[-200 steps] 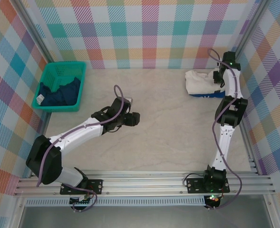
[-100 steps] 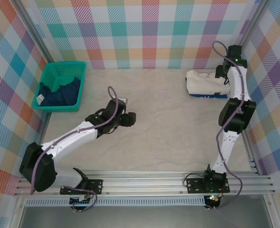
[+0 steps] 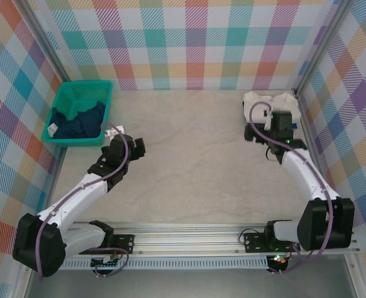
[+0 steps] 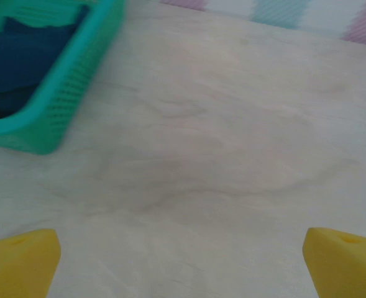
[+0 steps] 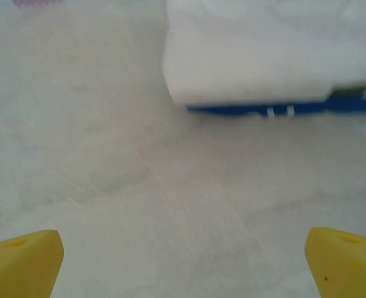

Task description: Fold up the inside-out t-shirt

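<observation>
The tabletop [image 3: 201,161] is a pale cream surface with faint marble-like veining, evenly lit, with only soft shadows. Behind its far edge stands a back wall [image 3: 195,43] covered in a pastel plaid of teal, pink, orange, yellow and purple. The same plaid covers the left wall [image 3: 9,124] and the right wall [image 3: 356,105], which flank the tabletop. 2 silver metal posts [image 3: 40,43] rise at its far corners. Grooved aluminium rails [image 3: 195,239] run along its near edge.

We can read no text anywhere. The white tag [image 3: 52,130] on the dark garment [image 3: 77,121] in the green basket [image 3: 83,87] and the small white marks [image 5: 279,112] on the blue shirt [image 5: 232,109] are too blurred.
</observation>
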Controlling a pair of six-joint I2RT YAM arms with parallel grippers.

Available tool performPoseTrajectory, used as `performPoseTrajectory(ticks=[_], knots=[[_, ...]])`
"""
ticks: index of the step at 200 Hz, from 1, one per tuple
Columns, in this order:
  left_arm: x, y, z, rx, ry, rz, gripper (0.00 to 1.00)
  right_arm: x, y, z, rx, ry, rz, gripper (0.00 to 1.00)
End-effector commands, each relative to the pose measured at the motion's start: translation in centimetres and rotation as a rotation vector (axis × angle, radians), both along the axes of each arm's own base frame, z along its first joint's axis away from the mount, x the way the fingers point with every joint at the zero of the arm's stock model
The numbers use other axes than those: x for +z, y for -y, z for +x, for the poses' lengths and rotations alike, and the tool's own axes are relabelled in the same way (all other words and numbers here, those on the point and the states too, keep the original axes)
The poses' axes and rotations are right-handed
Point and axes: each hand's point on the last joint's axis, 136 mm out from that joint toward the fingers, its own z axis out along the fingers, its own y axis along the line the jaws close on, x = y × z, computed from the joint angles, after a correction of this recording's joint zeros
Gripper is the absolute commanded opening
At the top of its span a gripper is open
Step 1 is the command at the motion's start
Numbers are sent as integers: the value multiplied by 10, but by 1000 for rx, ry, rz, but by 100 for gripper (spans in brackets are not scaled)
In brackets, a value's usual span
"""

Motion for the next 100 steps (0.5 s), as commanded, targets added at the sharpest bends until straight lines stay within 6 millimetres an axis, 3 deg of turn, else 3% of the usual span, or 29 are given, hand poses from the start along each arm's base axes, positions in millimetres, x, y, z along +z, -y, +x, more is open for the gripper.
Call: performPoseTrajectory(ticks=[1, 24, 45, 66, 80, 100], knots=[[-5, -42, 8, 130, 60, 117, 100, -16, 13, 6, -85, 117, 13, 100], [-33, -53, 23, 106, 57, 194, 100, -44, 20, 2, -83, 211, -59, 100], [-60, -49, 38, 35, 81, 163, 100, -66, 18, 6, -42, 227, -101, 100], [-71, -45, 50, -13, 47, 180, 100, -64, 14, 13, -13, 252, -109, 100], [-69, -50, 56, -13, 92, 177, 100, -61, 13, 16, -2, 288, -80, 100], [-83, -58, 57, -12, 93, 115, 100, -65, 2, 21, 53, 348, -49, 100]])
